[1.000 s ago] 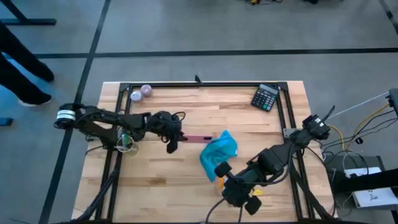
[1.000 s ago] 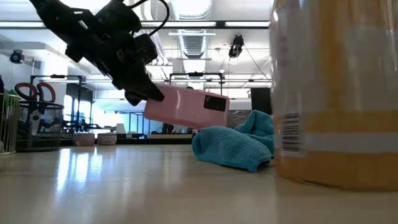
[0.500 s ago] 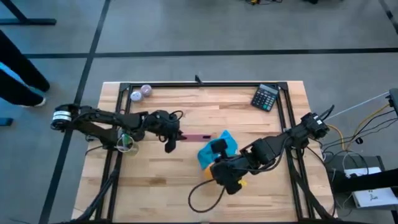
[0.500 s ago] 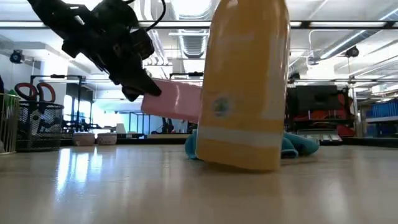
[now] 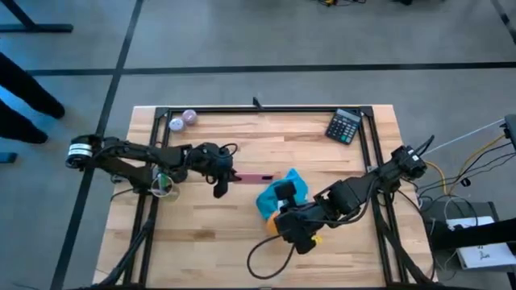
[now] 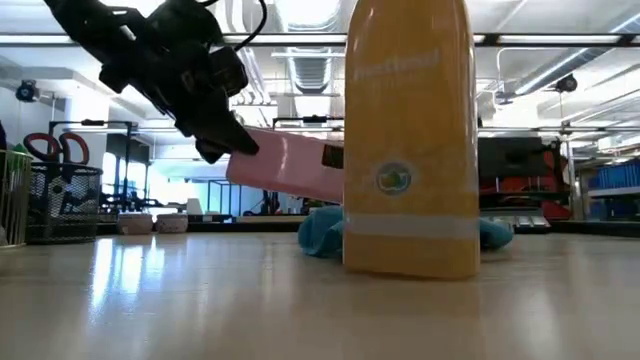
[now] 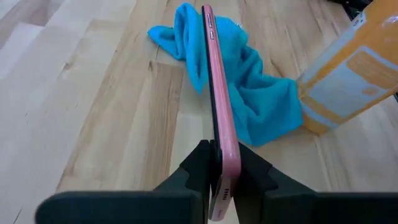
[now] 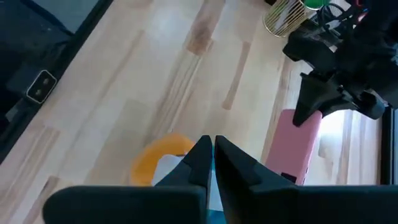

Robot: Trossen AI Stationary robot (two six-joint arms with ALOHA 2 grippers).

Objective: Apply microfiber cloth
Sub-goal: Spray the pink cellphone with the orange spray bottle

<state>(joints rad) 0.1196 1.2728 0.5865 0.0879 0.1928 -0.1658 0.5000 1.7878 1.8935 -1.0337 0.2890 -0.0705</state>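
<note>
The teal microfiber cloth (image 5: 284, 191) lies bunched on the wooden table near its middle, also visible in the left wrist view (image 7: 249, 81). My left gripper (image 5: 224, 182) is shut on a pink phone (image 5: 256, 177), whose free end reaches over the cloth. An orange spray bottle (image 6: 410, 140) stands upright on the table at the cloth's near side. My right gripper (image 5: 284, 225) holds the bottle between its fingers. The bottle hides much of the cloth (image 6: 320, 232) in the low view. My left gripper pinches the phone's two broad faces at its left end (image 7: 219, 163) between two fingers, coming slanted down from the table's left. The phone stands on its long edge, lifted clear and tilted down toward the cloth. Whether its far end (image 7: 205, 12) touches the cloth, I cannot tell. My right gripper comes at the orange bottle's top (image 8: 158, 158) from above, pointing down. Its own fingers hide the place of contact, so the part held cannot be told. The bottle stands upright with its base on the table (image 6: 410, 268).
A black calculator (image 5: 345, 126) lies at the far right. Two small balls (image 5: 183, 119) sit at the far left. A wire cup (image 5: 164, 184) stands under the left arm. Black frame rails (image 5: 258, 109) border the table. A person's legs (image 5: 20, 105) show beyond the left edge.
My right gripper has gone from the near edge toward the cloth, up the table and leftward, carrying the orange bottle. The bottle was tilted half a second ago and now stands upright beside the cloth.
</note>
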